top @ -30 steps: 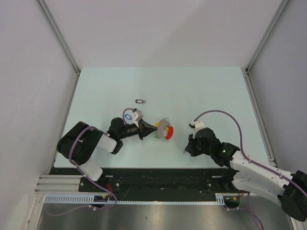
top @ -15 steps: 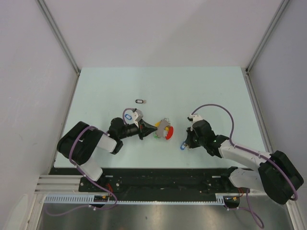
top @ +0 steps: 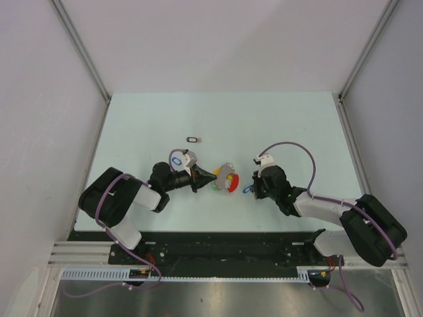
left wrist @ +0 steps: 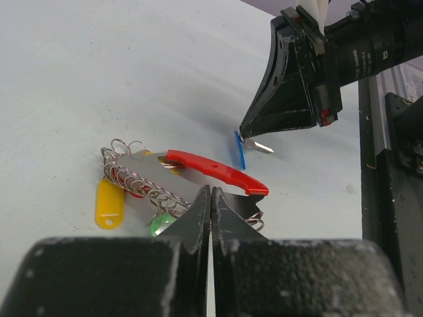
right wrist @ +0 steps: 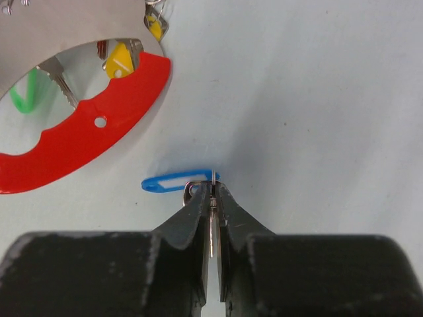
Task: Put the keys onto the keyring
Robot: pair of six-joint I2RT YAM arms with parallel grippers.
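The keyring (top: 229, 179) is held up above mid-table, a thin metal piece with a red curved band (left wrist: 213, 169) and a cluster of keys with yellow (left wrist: 109, 202) and green (left wrist: 157, 225) tags. My left gripper (top: 213, 177) is shut on its near metal edge (left wrist: 211, 191). My right gripper (top: 250, 189) is shut on a silver key's head, and its blue tag (right wrist: 173, 182) sticks out to the left of the fingertips (right wrist: 213, 190), just right of the red band (right wrist: 86, 135). A black-tagged key (top: 193, 139) lies loose farther back on the table.
Another blue-and-white tag (top: 176, 160) shows beside the left wrist. The pale green table (top: 297, 125) is walled by white panels on three sides, and both arm bases sit at its near edge.
My right arm has moved farther back across the table, carrying the blue-tagged key close to the red band. The left arm and keyring have stayed still.
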